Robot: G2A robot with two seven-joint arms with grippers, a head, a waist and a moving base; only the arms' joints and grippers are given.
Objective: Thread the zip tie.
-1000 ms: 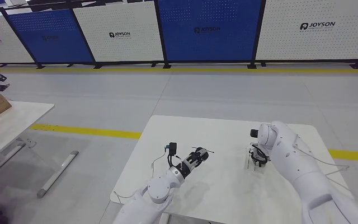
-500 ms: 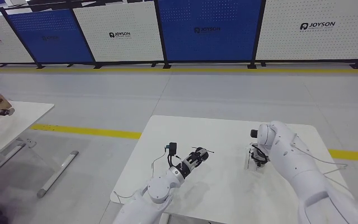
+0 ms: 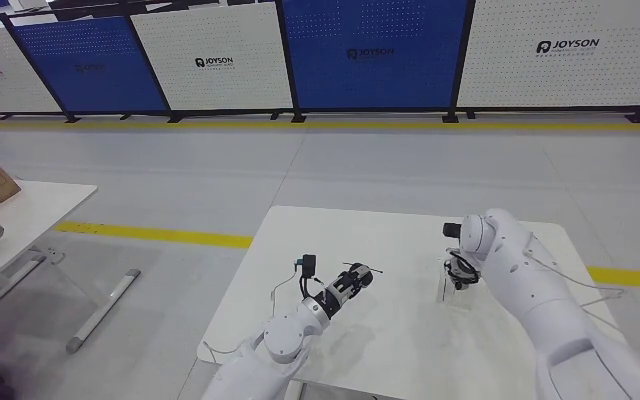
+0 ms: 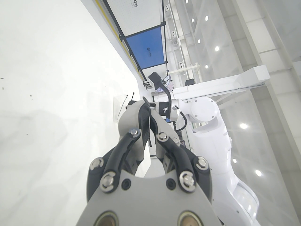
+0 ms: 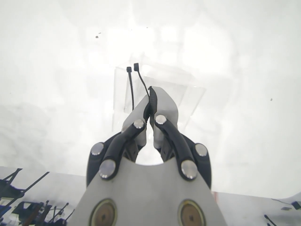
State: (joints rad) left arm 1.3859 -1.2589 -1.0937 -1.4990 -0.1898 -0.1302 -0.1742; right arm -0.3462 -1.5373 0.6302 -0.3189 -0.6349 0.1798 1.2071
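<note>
The left gripper sits over the near middle of the white desk, its fingers closed on a thin black strip. Well to the right, a clear stand holds two upright ties. The right gripper pinches the gripped zip tie by its strap, with the other zip tie just beside it.

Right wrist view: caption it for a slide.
Right gripper shut on a thin black zip tie at a clear plastic holder.
</note>
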